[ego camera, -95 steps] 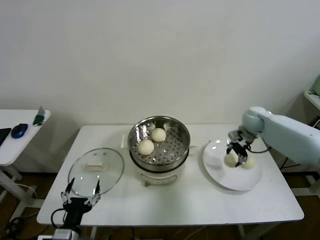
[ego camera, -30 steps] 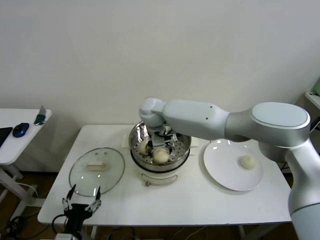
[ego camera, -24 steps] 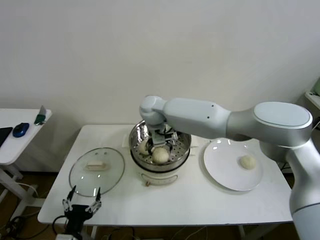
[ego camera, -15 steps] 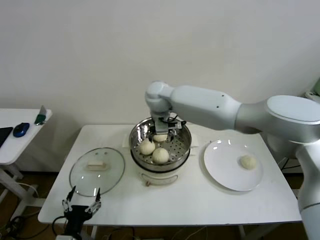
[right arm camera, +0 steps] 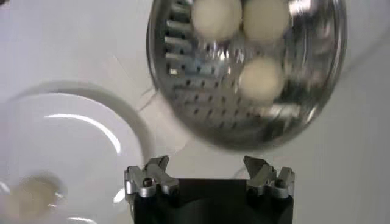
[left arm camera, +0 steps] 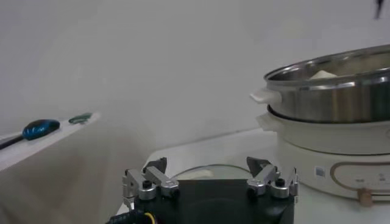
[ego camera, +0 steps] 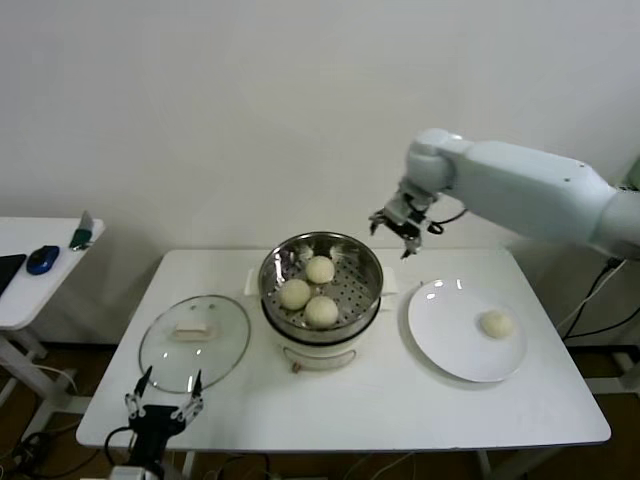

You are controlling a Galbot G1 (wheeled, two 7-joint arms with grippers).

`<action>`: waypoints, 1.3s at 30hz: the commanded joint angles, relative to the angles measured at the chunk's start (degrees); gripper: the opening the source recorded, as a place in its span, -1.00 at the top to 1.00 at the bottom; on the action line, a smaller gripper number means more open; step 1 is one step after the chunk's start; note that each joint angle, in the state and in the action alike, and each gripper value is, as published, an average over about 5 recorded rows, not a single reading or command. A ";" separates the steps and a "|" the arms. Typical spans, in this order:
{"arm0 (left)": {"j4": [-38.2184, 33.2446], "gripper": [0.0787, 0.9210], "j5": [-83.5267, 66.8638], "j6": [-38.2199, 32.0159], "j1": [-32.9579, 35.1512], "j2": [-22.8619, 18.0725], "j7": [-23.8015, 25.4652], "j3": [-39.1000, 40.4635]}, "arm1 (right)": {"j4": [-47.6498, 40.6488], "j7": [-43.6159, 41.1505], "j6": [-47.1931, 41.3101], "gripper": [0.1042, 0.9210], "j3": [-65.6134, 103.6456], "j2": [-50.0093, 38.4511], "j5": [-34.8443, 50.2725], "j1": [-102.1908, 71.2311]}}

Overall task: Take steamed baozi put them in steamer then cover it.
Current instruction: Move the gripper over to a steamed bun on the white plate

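The right gripper (ego camera: 403, 228), open and empty, hung between the steamer (ego camera: 320, 262), holding 3 buns, and the last bun (ego camera: 494, 323) on the plate (ego camera: 450, 350) to its right.

Soft, even room light falls from overhead, leaving only faint shadows under the steamer (ego camera: 320, 285) and plate (ego camera: 465, 330). Small glints sit on the plate's far rim. The right wrist view smears the baozi (right arm camera: 261, 78); the left wrist view looks hazy.

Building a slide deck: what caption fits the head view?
Right gripper, jaws open, above the table; three baozi in steamer, one on plate.
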 commanded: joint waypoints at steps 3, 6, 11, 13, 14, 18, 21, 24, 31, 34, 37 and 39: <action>-0.25 -0.77 0.15 0.39 -0.49 -0.01 0.06 0.03 | -2.57 -1.58 -16.15 -0.76 7.02 -18.74 1.62 -14.48; -0.50 -0.77 0.15 0.42 -0.25 -0.07 0.06 -0.14 | -5.66 -2.23 -13.36 -0.76 12.11 -19.31 -1.70 -20.47; -0.75 -0.77 0.26 0.44 0.22 -0.25 0.06 -0.28 | -15.19 -3.38 -5.05 -0.76 21.50 -16.57 -6.83 -29.40; -0.78 -0.77 0.40 0.51 0.26 -0.39 0.04 -0.28 | -18.80 -3.90 -2.75 -0.76 24.53 -14.68 -9.60 -31.37; -0.80 -0.77 0.48 0.55 0.28 -0.47 0.03 -0.28 | -20.41 -4.16 -1.71 -0.76 25.81 -13.75 -10.73 -31.98; -0.93 -0.77 0.75 0.77 0.31 -0.78 0.00 -0.29 | -25.70 -5.18 1.17 -0.76 29.57 -10.49 -15.20 -33.35; -1.01 -0.77 0.86 0.94 0.26 -0.92 -0.02 -0.33 | -28.59 -5.73 2.09 -0.76 31.60 -8.68 -17.68 -33.99; -0.91 -0.77 0.86 1.05 0.07 -1.00 -0.04 -0.36 | -30.39 -5.81 2.51 -0.76 32.92 -7.52 -18.81 -34.54; -0.34 -0.77 0.97 1.04 -0.50 -1.17 -0.02 -0.14 | -33.96 -5.53 3.24 -0.76 36.09 -5.03 -20.59 -35.80; -0.21 -0.77 1.01 1.12 -0.69 -1.13 -0.04 -0.20 | -34.96 -5.71 3.35 -0.76 36.76 -4.07 -21.58 -35.85; -0.13 -0.77 1.01 1.17 -0.80 -1.05 -0.06 -0.28 | -35.63 -5.93 3.43 -0.76 37.13 -3.38 -22.49 -35.82; -0.03 -0.77 1.00 1.15 -0.85 -1.03 -0.06 -0.31 | -36.20 -5.92 3.60 -0.76 37.56 -2.91 -23.16 -35.82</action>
